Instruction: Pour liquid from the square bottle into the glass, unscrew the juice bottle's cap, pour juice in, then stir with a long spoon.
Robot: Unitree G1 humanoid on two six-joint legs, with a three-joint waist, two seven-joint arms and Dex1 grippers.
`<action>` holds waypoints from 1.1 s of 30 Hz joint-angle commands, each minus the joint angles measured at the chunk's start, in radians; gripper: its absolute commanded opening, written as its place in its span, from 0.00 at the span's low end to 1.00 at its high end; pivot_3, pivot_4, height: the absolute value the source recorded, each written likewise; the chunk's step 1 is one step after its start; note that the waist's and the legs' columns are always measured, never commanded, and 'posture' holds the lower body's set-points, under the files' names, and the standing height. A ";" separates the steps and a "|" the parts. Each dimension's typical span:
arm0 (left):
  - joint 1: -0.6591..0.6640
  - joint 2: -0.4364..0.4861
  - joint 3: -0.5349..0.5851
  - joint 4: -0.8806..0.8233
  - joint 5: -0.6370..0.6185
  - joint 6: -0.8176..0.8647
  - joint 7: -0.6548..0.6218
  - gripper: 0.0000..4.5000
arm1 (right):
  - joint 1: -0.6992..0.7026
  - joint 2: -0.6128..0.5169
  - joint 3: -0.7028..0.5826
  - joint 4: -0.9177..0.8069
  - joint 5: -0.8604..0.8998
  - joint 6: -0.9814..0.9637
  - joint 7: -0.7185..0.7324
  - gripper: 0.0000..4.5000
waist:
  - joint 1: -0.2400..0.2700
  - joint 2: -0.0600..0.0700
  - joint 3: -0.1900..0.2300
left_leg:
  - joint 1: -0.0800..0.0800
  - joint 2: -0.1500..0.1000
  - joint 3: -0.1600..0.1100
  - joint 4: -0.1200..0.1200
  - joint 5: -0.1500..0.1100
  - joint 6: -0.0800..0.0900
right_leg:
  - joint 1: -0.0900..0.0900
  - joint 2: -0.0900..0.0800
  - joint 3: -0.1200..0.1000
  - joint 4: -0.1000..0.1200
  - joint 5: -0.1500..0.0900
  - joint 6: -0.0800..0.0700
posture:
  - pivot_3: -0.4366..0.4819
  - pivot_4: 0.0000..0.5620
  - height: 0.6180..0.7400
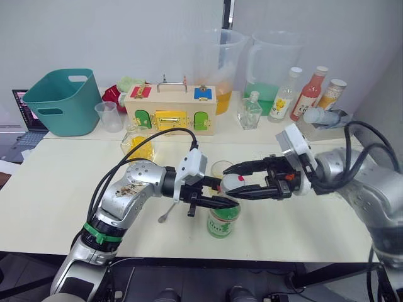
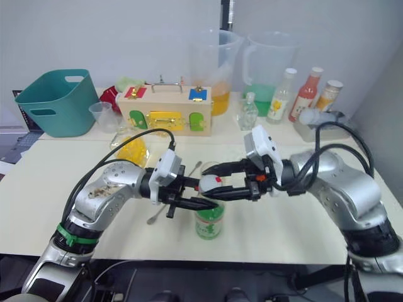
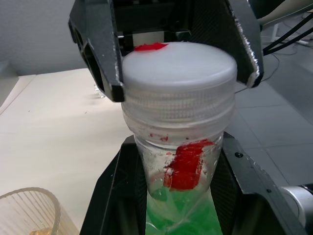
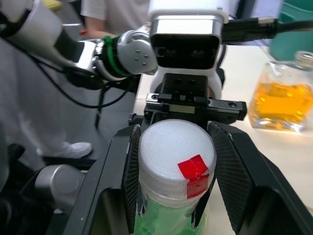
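Observation:
The juice bottle (image 1: 223, 220), clear with a green-and-white label and pale green juice, stands upright near the table's front edge. My left gripper (image 1: 211, 200) is shut on it just below the neck. The white cap (image 1: 234, 184) sits on the bottle, and my right gripper (image 1: 232, 182) is shut on it from the right, a finger pressed on each side (image 4: 131, 171). The glass (image 1: 220, 168) stands just behind the bottle, with a trace of yellow at its bottom. The square bottle (image 1: 140, 146) holds yellow-orange liquid at the back left. The long spoon (image 1: 167, 216) lies flat under my left forearm.
Along the back stand a teal bin (image 1: 63, 100), a plastic cup (image 1: 110, 116), a wooden latch box (image 1: 170, 110), two large pitchers (image 1: 217, 63), a small square bottle (image 1: 250, 112) and three bottles (image 1: 308, 93). A person in white (image 4: 110, 12) stands behind the left arm.

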 commanded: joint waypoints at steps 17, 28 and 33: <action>0.032 0.035 0.023 -0.030 0.010 0.016 0.050 0.26 | 0.100 -0.059 -0.318 -0.173 0.054 0.237 -0.152 0.97 | -0.002 0.000 0.000 | -0.002 0.000 0.000 0.000 0.000 0.000 | -0.003 0.000 0.000 0.002 0.000 0.000 | 0.48 0.27 1.00; -0.027 -0.023 -0.018 0.075 0.020 -0.031 -0.008 0.26 | 0.385 0.124 -0.404 -0.588 0.262 0.369 -0.804 0.97 | 0.006 -0.002 -0.001 | 0.000 0.000 -0.001 0.000 0.000 0.000 | -0.001 0.000 -0.001 0.002 0.000 0.000 | 0.48 0.27 1.00; -0.038 -0.034 -0.023 0.099 0.026 -0.041 -0.031 0.26 | 0.392 0.179 -0.345 -0.645 0.273 0.370 -0.987 0.97 | 0.003 -0.001 -0.001 | -0.002 -0.002 0.000 0.000 0.000 -0.001 | -0.001 -0.001 0.001 0.001 0.000 0.000 | 0.48 0.27 1.00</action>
